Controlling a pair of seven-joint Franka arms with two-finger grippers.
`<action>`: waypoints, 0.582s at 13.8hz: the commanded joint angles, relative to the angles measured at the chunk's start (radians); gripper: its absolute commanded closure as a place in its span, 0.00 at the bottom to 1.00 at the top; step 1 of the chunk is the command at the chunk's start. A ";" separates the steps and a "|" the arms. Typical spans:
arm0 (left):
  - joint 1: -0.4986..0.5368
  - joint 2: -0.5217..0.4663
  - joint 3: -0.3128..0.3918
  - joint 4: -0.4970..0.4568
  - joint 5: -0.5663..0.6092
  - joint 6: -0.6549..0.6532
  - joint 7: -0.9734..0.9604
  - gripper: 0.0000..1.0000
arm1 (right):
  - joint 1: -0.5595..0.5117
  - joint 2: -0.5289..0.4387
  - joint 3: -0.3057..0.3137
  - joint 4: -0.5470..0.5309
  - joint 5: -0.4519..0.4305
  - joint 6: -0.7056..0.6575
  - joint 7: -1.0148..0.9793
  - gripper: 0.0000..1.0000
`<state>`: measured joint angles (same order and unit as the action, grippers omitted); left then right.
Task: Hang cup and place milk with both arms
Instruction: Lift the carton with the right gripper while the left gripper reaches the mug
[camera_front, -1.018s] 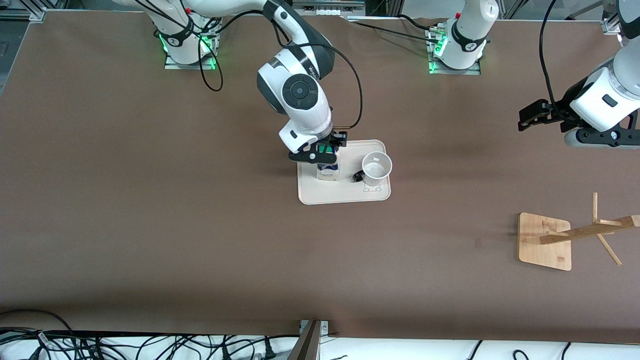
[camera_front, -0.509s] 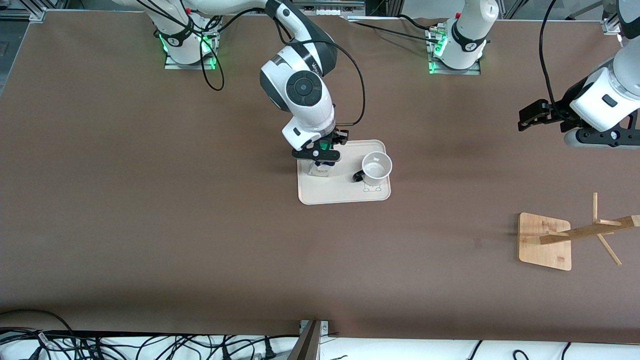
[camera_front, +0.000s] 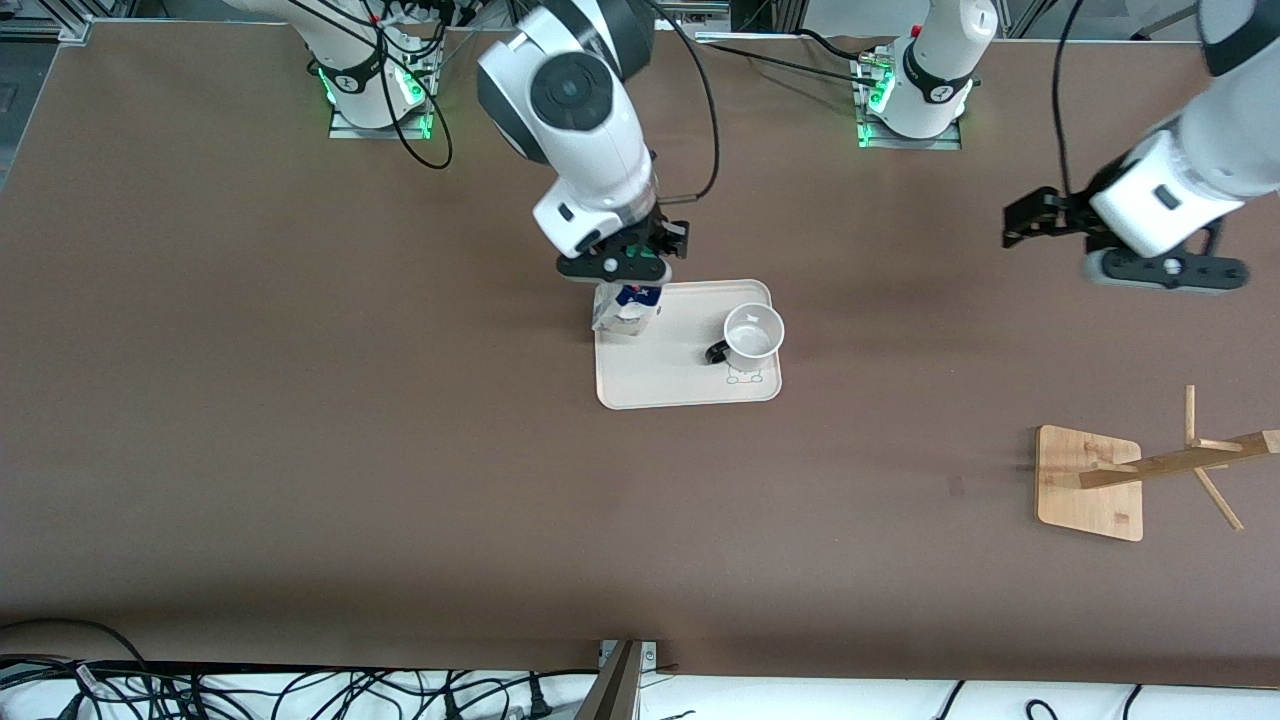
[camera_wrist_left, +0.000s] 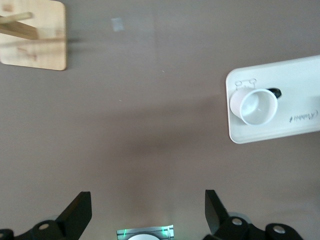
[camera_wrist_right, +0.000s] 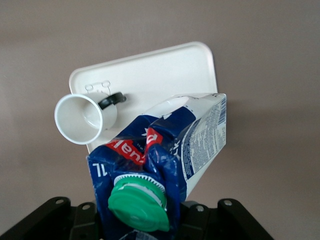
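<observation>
Right gripper (camera_front: 622, 268) pinching milk (camera_front: 624, 309) by its top, dangling tilted over tray (camera_front: 690, 392) edge. Cup (camera_front: 752, 332) upright on tray, toward left gripper (camera_front: 1030, 218), spread wide over bare table.

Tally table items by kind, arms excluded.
Milk carton: 1, in the right pincer
Cup: 1
Tray: 1
Wooden rack: 1
Total: 4
</observation>
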<state>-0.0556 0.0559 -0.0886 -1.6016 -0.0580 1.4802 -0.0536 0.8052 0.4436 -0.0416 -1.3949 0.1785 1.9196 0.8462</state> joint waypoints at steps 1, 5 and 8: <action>-0.004 0.064 -0.083 0.028 -0.014 -0.047 0.033 0.00 | 0.003 -0.072 -0.082 -0.015 -0.040 -0.066 -0.031 1.00; -0.004 0.125 -0.164 0.016 -0.002 -0.051 0.310 0.00 | 0.002 -0.127 -0.248 -0.015 -0.033 -0.198 -0.238 1.00; -0.006 0.169 -0.265 -0.018 0.006 0.013 0.313 0.00 | 0.002 -0.154 -0.358 -0.013 -0.028 -0.264 -0.432 1.00</action>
<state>-0.0665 0.2026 -0.2899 -1.6070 -0.0594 1.4549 0.2247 0.7978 0.3218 -0.3468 -1.3951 0.1459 1.6911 0.5086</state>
